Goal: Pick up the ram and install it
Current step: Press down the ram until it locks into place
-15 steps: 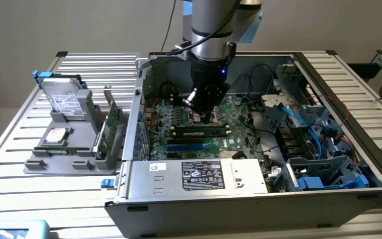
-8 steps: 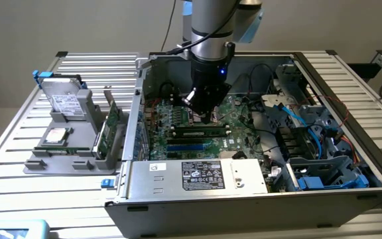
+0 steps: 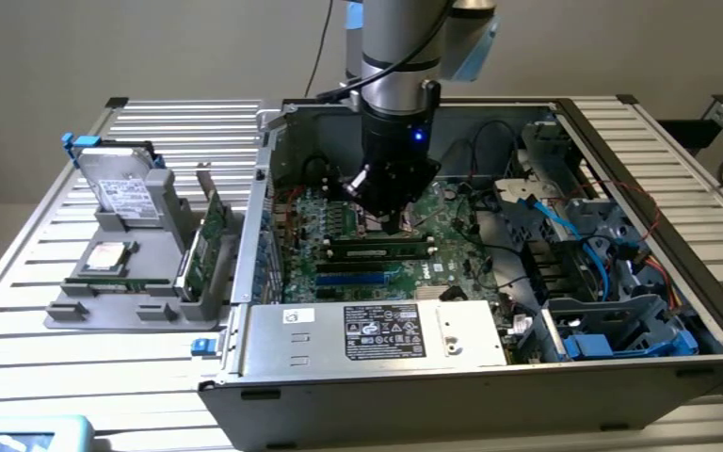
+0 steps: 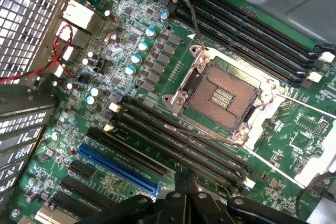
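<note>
In the exterior view the ram, a long narrow stick with dark chips, lies lengthwise in a memory slot on the green motherboard, close to the power supply. My gripper hangs over the board just behind the stick, near the middle of the open case. The wrist view shows my gripper shut, with its black fingers pressed together and nothing between them. Under it lie empty black memory slots and the open processor socket.
The grey computer case lies open on a slatted metal table. A power supply sits at its front, and drive bays with blue cables at the exterior view's right. A grey holder with a green expansion card stands at the exterior view's left.
</note>
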Controlling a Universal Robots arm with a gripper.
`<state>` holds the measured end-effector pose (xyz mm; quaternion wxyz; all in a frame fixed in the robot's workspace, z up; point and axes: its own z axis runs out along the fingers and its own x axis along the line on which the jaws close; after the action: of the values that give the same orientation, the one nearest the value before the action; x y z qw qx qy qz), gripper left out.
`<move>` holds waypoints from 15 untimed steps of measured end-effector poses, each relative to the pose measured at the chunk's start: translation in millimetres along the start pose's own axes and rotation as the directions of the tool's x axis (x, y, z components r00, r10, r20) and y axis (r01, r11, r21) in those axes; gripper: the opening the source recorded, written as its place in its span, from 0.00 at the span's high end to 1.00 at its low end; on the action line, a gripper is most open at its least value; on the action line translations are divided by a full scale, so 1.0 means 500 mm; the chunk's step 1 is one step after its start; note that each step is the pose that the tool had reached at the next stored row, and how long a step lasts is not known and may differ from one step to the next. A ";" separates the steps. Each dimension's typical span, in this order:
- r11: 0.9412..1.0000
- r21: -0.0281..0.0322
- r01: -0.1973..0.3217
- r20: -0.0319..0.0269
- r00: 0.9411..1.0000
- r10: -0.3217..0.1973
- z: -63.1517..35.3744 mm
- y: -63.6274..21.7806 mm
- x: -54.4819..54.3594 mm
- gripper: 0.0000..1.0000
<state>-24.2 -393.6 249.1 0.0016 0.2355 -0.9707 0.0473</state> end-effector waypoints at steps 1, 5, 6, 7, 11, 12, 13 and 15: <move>1.000 0.001 -0.011 0.001 1.000 0.011 0.000 0.000 0.000 0.89; 0.998 0.003 -0.055 0.004 0.998 0.055 0.000 0.000 0.000 0.89; 0.998 0.003 -0.066 0.004 0.998 0.066 0.000 0.000 0.000 0.89; 0.997 0.004 -0.078 0.004 0.997 0.078 0.000 0.000 0.000 0.89; 0.992 0.004 -0.124 0.002 0.992 0.124 0.000 0.000 0.000 0.89; 0.991 0.004 -0.134 0.002 0.991 0.134 0.000 0.000 0.000 0.89; 0.989 0.004 -0.146 0.001 0.989 0.146 0.000 0.000 0.000 0.89; 0.986 0.004 -0.169 0.001 0.986 0.169 0.000 0.000 0.000 0.89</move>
<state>-24.2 -393.6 249.1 -0.0030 0.1524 -0.9871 0.0494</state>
